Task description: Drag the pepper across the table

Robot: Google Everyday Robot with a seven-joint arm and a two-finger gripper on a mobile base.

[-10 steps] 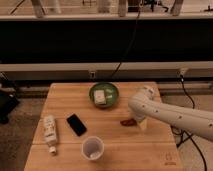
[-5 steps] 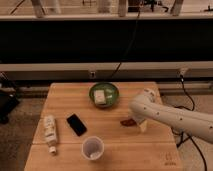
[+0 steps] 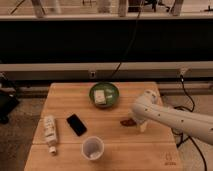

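Observation:
The pepper point(image 3: 127, 122), small and dark red, lies on the light wooden table point(image 3: 65, 100) right of centre, below the green bowl. My white arm reaches in from the right edge. Its gripper point(image 3: 137, 123) is down at the pepper's right end, close against it, and the arm's bulk hides most of the gripper. The pepper is not gripped yet.
A green bowl point(image 3: 105, 94) with a white item inside stands at the back centre. A flat black phone point(image 3: 76, 124) lies left of the pepper. A white bottle point(image 3: 50, 133) lies on its side at the left edge. A clear cup point(image 3: 92, 148) stands near the front edge.
The arm has shifted only slightly over the pepper. The pepper and the other objects lie where they were.

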